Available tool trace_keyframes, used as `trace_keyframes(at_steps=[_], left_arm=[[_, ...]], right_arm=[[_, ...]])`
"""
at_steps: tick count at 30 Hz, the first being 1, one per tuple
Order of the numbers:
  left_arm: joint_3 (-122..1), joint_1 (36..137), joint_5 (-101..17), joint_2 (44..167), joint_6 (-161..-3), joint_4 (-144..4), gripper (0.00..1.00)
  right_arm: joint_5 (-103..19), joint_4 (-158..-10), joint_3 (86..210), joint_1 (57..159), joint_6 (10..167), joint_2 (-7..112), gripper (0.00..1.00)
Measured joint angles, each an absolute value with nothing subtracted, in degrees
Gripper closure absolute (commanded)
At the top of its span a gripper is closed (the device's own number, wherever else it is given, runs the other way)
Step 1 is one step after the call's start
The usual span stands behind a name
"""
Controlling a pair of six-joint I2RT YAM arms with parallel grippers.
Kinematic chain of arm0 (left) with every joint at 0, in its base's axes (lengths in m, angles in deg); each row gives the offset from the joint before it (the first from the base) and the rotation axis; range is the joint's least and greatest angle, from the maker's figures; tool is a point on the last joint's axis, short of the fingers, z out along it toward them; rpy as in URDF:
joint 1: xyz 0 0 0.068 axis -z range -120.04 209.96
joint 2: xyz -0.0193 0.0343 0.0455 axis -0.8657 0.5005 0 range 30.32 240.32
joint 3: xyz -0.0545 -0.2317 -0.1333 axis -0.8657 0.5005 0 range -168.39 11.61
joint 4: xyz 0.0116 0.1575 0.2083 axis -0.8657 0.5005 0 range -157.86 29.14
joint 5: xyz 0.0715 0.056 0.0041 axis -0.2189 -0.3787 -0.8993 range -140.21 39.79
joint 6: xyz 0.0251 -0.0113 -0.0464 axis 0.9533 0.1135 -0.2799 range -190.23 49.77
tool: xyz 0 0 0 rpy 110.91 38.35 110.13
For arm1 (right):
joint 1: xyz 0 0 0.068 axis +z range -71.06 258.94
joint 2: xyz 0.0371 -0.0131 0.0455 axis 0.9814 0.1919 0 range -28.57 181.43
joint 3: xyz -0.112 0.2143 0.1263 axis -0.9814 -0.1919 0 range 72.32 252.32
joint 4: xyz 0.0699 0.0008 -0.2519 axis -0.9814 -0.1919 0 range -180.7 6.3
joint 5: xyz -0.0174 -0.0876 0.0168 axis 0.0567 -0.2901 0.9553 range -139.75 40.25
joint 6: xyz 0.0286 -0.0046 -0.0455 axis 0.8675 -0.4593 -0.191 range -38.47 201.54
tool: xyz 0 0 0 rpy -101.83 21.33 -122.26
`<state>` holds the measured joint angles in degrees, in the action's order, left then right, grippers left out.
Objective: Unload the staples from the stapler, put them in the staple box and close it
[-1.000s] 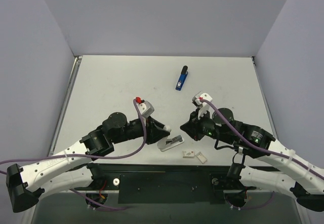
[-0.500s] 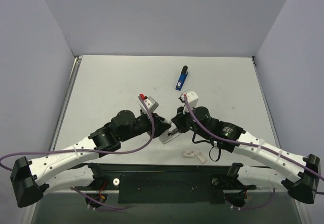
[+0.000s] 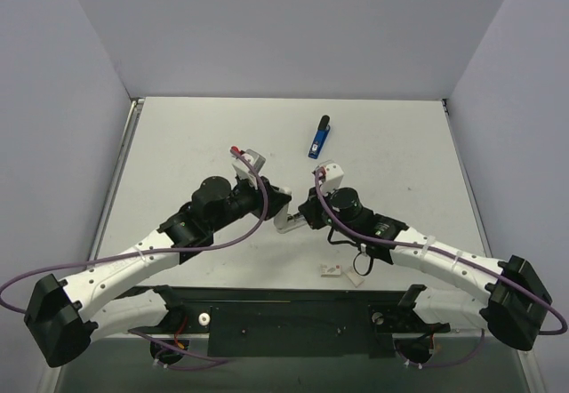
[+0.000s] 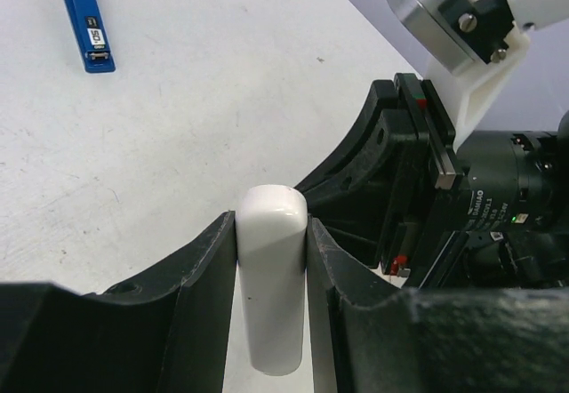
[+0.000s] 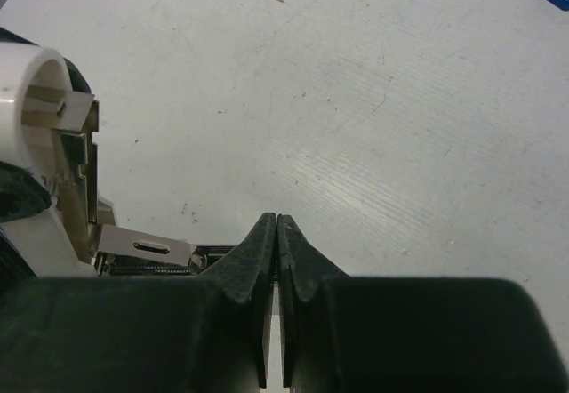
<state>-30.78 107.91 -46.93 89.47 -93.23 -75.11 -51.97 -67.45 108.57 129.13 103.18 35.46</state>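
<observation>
1. The left claw (image 3: 277,208) pinches the white stapler (image 3: 284,222) across its plastic top, a little toward 6 o'clock of the surface's centre; the grip appears meant to brace the body while the other arm works on it
2. The right claw (image 3: 302,218), at 3 o'clock of the stapler, has its fingers pressed together with nothing visible between them; its tips sit just beside the exposed metal magazine (image 5: 142,246), probably serving as one narrow point to push or tease the staples out
3. A dark ribbed strip shows under the magazine in the right wrist view; whether it is the staples cannot be told, nor whether the stapler rests on the surface
4. A blue stick-shaped item (image 3: 319,137) with a black end lies at 1 o'clock of the stapler, well apart; two small white pieces (image 3: 332,270) lie at 5 o'clock, near the front edge
5. The surface (image 3: 196,144) is pale, matt and faintly scuffed; plain lilac-grey walls (image 3: 284,28) enclose it on three sides
</observation>
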Motion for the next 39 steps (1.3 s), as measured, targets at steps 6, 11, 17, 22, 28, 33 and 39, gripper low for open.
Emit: trace_keyframes(at_steps=[6,11,17,22,28,33,39], left_arm=[[-30.78,104.96,-46.68,92.42,-95.09,-77.93,1.0],[-30.78,104.13,-47.65,94.54,-95.5,-78.83,1.0],[-30.78,103.56,-50.16,96.97,-94.98,-80.53,1.0],[-30.78,102.88,-52.02,100.03,-94.52,-83.5,1.0],[-30.78,102.2,-53.74,103.64,-93.69,-87.28,1.0],[-30.78,101.83,-56.02,105.91,-93.41,-91.66,1.0],[-30.78,101.53,-57.55,107.2,-93.25,-95.92,1.0]], right_arm=[[-50.33,-62.6,108.57,128.98,104.21,40.4,1.0],[-48.89,-59.16,109.03,128.89,105.41,44.77,1.0],[-47.68,-55.71,110.25,128.89,107.01,48.74,1.0],[-46.33,-53.15,111.26,128.89,108.74,51.59,1.0],[-44.91,-50.44,112.37,128.89,111.14,54.76,1.0],[-42.61,-48.39,112.61,128.89,113.5,57.27,1.0],[-40.89,-44.72,112.72,128.78,115.84,58.49,1.0]])
